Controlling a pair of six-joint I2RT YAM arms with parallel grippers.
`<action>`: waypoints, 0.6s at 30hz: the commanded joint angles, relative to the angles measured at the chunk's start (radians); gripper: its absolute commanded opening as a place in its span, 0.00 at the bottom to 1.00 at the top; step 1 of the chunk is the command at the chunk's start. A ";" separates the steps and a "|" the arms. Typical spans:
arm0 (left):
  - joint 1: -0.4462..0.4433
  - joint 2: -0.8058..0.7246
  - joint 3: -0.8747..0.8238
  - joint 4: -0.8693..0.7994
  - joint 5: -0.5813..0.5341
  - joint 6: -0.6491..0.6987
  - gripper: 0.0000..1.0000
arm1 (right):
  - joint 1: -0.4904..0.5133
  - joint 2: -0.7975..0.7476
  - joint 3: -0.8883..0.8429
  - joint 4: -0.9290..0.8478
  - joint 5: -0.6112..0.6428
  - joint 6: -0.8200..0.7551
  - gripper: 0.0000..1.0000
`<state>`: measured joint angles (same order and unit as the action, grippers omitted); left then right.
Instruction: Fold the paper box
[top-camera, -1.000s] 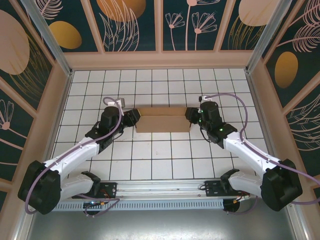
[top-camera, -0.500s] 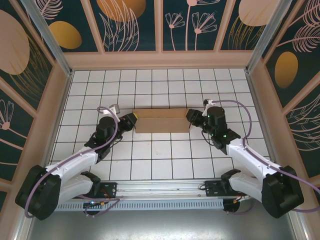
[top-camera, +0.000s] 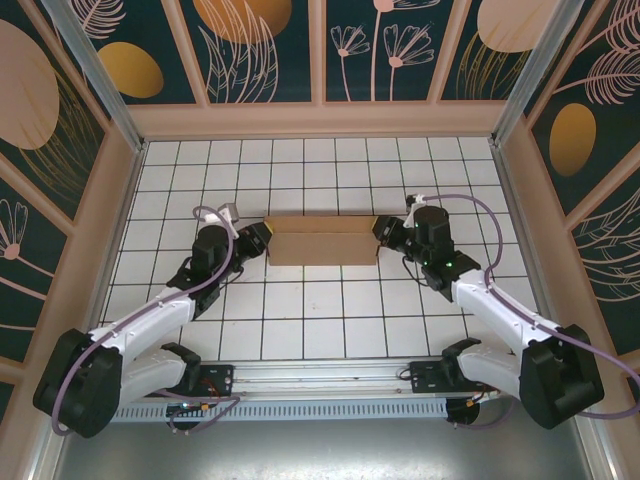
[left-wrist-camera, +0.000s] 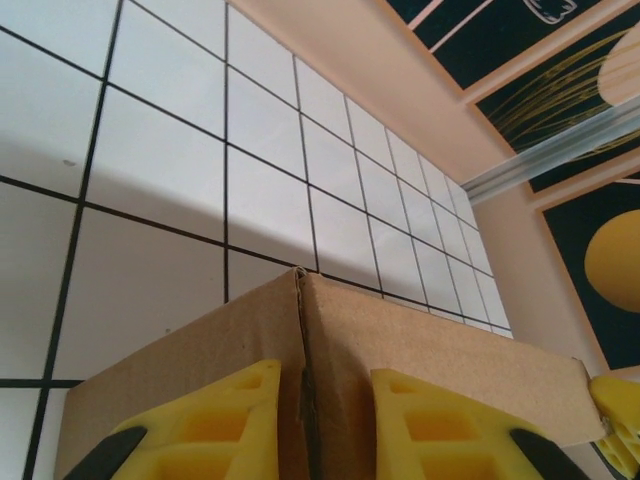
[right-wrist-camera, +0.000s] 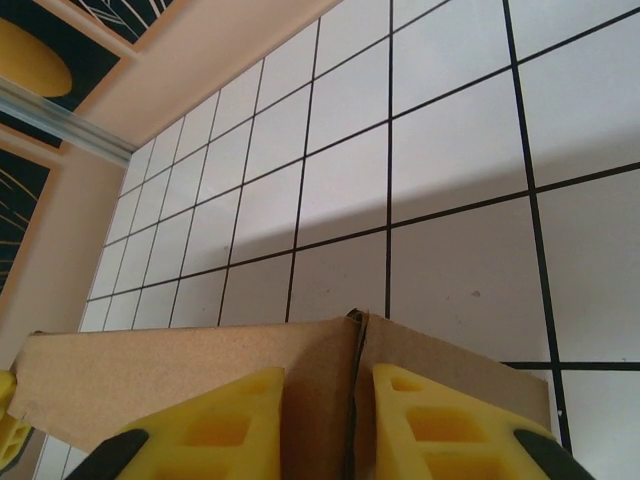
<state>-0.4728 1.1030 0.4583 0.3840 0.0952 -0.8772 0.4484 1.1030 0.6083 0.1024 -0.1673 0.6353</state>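
White tiled table (top-camera: 320, 330), black grid, walled by leaf-print panels (top-camera: 265, 50). Paper box (top-camera: 322, 240) stands mid-table, a little toward the far edge, long side parallel to that edge, raised into a long low form. Left gripper (top-camera: 262, 240) sits at its left end, right gripper (top-camera: 383, 232) at its right end. Each wrist view has yellow fingers (left-wrist-camera: 225, 420) straddling an upright cardboard corner seam. Pinching or merely close: cannot tell. Judgement: end walls being set. Press both ends evenly along the creases, or the box skews. Box interior not readable.
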 joint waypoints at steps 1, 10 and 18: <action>-0.021 -0.011 0.076 -0.154 0.057 -0.013 0.11 | 0.055 0.031 0.077 -0.118 -0.159 -0.002 0.23; 0.036 0.138 0.256 -0.094 -0.007 0.057 0.11 | 0.005 0.168 0.302 -0.045 -0.143 -0.026 0.23; 0.091 0.304 0.344 0.162 0.003 0.163 0.11 | -0.061 0.344 0.382 0.199 -0.198 -0.092 0.26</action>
<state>-0.3721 1.3739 0.7513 0.3710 0.0288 -0.7803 0.3805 1.4063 0.9485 0.1307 -0.2192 0.5968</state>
